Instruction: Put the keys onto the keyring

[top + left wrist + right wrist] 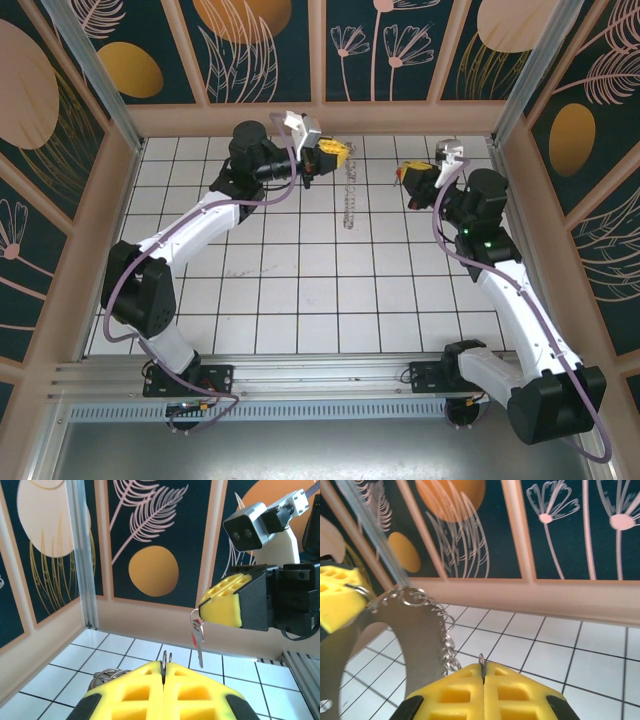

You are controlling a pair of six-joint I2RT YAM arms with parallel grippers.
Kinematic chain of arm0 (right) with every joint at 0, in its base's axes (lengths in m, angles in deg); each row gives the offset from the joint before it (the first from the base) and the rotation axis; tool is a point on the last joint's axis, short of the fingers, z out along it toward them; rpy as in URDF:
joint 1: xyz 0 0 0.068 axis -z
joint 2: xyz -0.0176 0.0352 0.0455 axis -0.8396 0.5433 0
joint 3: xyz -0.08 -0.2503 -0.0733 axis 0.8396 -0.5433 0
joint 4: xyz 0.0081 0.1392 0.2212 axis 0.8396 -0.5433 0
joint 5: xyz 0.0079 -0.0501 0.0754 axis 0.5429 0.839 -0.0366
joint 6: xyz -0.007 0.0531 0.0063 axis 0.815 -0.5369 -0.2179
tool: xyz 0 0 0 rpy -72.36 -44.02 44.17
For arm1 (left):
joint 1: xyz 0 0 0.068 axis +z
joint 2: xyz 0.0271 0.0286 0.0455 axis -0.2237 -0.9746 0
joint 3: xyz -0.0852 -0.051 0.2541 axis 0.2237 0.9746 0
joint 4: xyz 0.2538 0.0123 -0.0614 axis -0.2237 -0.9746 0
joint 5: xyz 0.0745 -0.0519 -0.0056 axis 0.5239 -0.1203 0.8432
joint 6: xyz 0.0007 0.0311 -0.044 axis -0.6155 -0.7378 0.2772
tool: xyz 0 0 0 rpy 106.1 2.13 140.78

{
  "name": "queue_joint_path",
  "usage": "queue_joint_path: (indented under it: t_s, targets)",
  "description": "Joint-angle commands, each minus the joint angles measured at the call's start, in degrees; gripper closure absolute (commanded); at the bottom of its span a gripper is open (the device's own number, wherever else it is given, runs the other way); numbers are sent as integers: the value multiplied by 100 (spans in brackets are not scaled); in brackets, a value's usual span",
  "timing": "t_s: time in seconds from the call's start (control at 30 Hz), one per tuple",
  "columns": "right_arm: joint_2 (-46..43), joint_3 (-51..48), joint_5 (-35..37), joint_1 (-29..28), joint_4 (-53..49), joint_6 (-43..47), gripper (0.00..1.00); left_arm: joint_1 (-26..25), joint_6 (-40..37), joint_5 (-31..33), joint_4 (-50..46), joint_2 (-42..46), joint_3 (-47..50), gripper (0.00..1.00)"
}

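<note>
From where I stand, nothing here can be read: no words, numbers, labels or brand marks are legible on anything. The wall panels [250, 40] carry only painted leaves, flowers and round shapes, with no lettering.

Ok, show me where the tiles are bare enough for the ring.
Bare: the middle tiles, left arm to right arm, down to the near rail. Crowded: the far rows, where the left hand dangles the ring beside the right hand.
</note>
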Motion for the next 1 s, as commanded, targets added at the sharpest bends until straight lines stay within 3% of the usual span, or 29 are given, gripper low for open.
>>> queue_joint_path:
  t_s: [0.0, 0.37, 0.97]
  targets:
    - [-198, -142, -673, 44, 343, 130, 100, -95, -297, -246, -271, 260, 27, 100]
    - [-223, -99, -1469, 38, 674, -348, 100, -274, -450, -508, -707, 341, 53, 100]
    - [-13, 75, -1377, -596, 788, -421, 100, -447, -534, -564, -908, 376, -8, 100]
